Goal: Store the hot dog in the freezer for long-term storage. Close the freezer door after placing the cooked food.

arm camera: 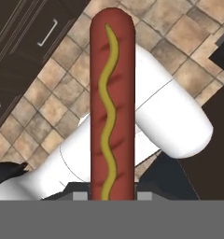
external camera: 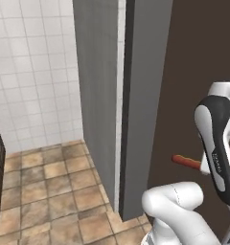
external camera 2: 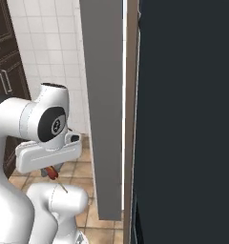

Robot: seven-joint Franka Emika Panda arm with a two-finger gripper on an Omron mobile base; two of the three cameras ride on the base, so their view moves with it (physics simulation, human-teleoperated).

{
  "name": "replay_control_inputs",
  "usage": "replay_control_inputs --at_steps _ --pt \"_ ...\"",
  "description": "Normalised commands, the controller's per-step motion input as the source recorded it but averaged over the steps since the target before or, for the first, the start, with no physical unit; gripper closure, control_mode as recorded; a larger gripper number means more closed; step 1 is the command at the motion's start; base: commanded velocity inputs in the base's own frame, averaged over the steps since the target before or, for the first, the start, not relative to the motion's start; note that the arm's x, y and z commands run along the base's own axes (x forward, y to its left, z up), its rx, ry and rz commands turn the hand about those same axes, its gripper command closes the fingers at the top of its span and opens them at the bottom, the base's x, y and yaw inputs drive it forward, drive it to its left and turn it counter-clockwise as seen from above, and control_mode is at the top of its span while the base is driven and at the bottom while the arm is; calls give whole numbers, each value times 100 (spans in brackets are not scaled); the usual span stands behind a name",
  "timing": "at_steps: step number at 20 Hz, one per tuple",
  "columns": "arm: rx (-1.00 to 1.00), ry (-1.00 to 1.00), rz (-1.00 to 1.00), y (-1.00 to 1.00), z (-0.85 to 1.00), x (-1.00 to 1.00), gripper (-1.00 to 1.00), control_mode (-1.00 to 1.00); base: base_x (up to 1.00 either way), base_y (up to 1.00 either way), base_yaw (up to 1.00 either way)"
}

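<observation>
Hot dog (arm camera: pixel 111 102), reddish-brown with a wavy mustard line, was clamped at its lower end between the closed-in jaws of the gripper (arm camera: pixel 111 196), carried above the tan tiled floor (external camera: pixel 45 191) beside the grey freezer (external camera: pixel 100 95) side wall, its tip showing past the arm.

The hot dog (arm camera: pixel 111 102) has a smooth, slightly glossy reddish-brown skin with a matt yellow mustard squiggle along it. The floor (external camera: pixel 50 191) is tan stone-like tile, mottled and matt, with dark grout. The wall (external camera: pixel 30 72) is smooth white tile. The cabinets (arm camera: pixel 25 42) look like dark wood with thin metal handles. The freezer door (external camera 2: pixel 188 119) is flat, matt slate
</observation>
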Motion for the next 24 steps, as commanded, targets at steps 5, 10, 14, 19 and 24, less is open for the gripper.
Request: replay_control_inputs --at_steps 5,10,14,19,24 --pt "0 0 0 0 0 0 100 100 -15 13 -14" --pt "0 0 0 0 0 0 100 100 -82 43 -10" --pt "0 0 0 0 0 0 100 100 -88 34 -9" --pt "0 0 0 0 0 0 100 100 -81 9 -6" --pt "0 0 0 0 0 0 100 100 -54 0 -10"
